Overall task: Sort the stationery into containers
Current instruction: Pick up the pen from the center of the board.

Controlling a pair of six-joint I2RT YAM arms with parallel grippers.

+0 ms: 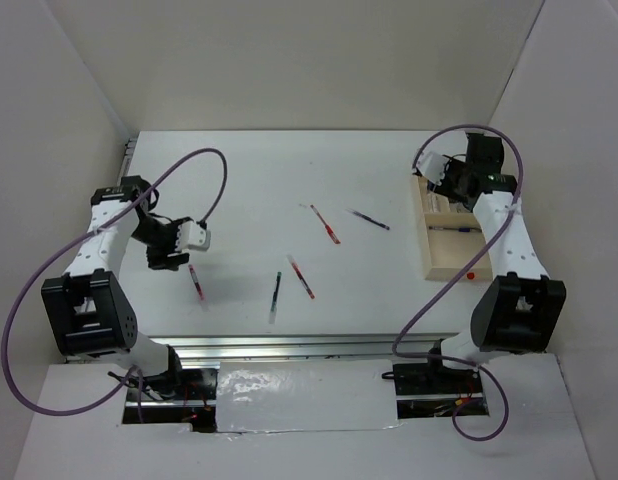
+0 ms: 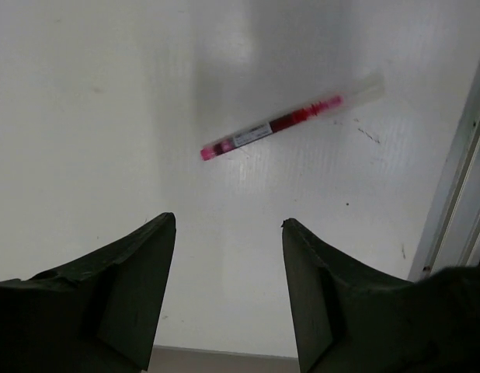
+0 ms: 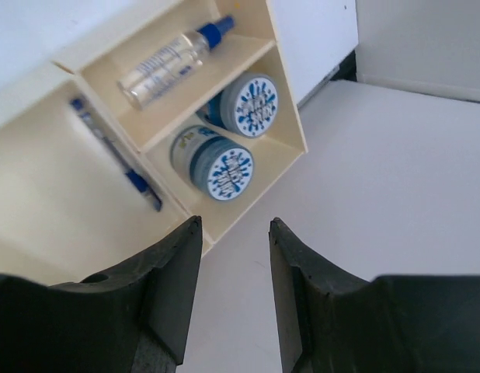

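Several pens lie loose on the white table: a red pen (image 1: 197, 282) just right of my left gripper (image 1: 172, 257), a dark pen (image 1: 276, 293), two more red pens (image 1: 301, 277) (image 1: 325, 224) and a dark pen (image 1: 371, 219). In the left wrist view the red pen (image 2: 290, 123) lies ahead of my open, empty left gripper (image 2: 228, 221). The beige tray (image 3: 53, 186) holds a blue-capped bottle (image 3: 174, 61), two patterned rolls (image 3: 252, 105) (image 3: 220, 165) and a blue pen (image 3: 116, 151), each kind in its own compartment. My right gripper (image 3: 234, 221) hangs open and empty over the tray's corner.
The tray (image 1: 451, 255) sits at the table's right side, under the right arm (image 1: 499, 215). A metal rail (image 1: 319, 345) runs along the table's near edge. White walls close in the table at the back and on both sides.
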